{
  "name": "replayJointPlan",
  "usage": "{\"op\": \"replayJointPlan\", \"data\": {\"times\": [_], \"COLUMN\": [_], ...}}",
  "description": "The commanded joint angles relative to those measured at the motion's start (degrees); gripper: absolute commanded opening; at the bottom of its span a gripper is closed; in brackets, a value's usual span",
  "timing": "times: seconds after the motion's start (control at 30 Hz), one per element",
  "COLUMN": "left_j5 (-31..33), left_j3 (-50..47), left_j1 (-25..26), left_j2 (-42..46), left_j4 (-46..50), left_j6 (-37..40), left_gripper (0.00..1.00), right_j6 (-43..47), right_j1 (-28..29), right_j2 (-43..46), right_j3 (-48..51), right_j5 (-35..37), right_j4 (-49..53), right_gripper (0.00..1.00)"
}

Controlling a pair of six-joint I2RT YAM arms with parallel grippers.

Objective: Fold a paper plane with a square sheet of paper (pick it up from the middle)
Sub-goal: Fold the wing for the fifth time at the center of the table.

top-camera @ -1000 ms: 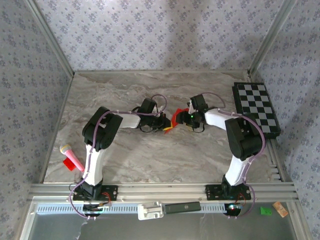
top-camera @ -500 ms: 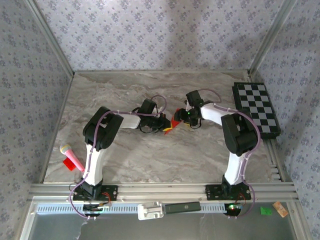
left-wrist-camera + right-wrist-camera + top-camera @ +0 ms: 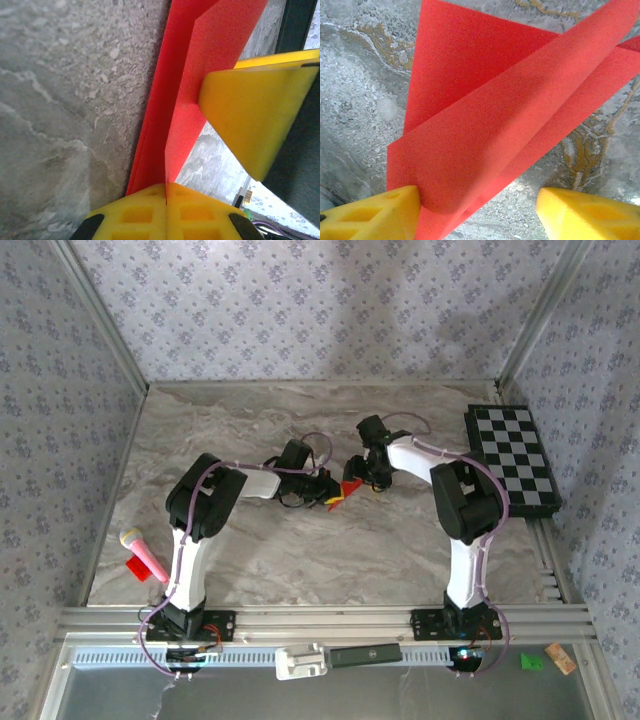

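Paper plane, part-folded, rests centrally on the surface, its crease clamped in the closed jaws of the left gripper, apparently to steady it while the right gripper, jaws open, straddles one flap.

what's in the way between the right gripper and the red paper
Nothing visible: the right gripper has its jaws open astride the folded square sheet of paper, one finger against it, while the left gripper is shut on it.
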State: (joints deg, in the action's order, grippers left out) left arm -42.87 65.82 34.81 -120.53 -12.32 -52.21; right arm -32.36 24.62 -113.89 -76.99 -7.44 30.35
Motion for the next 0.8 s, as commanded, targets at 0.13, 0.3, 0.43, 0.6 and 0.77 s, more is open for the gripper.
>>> {"op": "replayJointPlan", "data": {"times": [0.13,0.3,0.43,0.6,0.77], "left_j5": [-0.2,-0.1,0.8,1.6,2.8], "left_j3": [-1.5,-2.2,-2.3,-2.8,-3.7], "left_j1": [-0.4,-0.4,-0.4,-0.5,-0.7], "left_j2": [-0.2,1.4,2.7,3.9,5.6], "left_j4": [-0.2,-0.5,1.3,2.1,3.3], "left_j6": [-0.4,0.1,1.3,1.8,2.2], "left_gripper": [0.12,0.16,0.18,0.20,0.21], "right_j6": [-0.9,-1.6,-2.0,-2.1,-2.1], "right_j1": [0.5,0.7,0.8,0.8,0.8], "right_j2": [-7.1,-8.3,-9.0,-9.3,-9.4], "right_j3": [0.3,-0.5,-0.8,-1.0,-1.0], "right_j5": [7.0,8.3,9.1,9.1,9.1], "right_j4": [2.8,3.8,5.5,5.7,5.7], "right_gripper": [0.68,0.68,0.67,0.68,0.68]}}
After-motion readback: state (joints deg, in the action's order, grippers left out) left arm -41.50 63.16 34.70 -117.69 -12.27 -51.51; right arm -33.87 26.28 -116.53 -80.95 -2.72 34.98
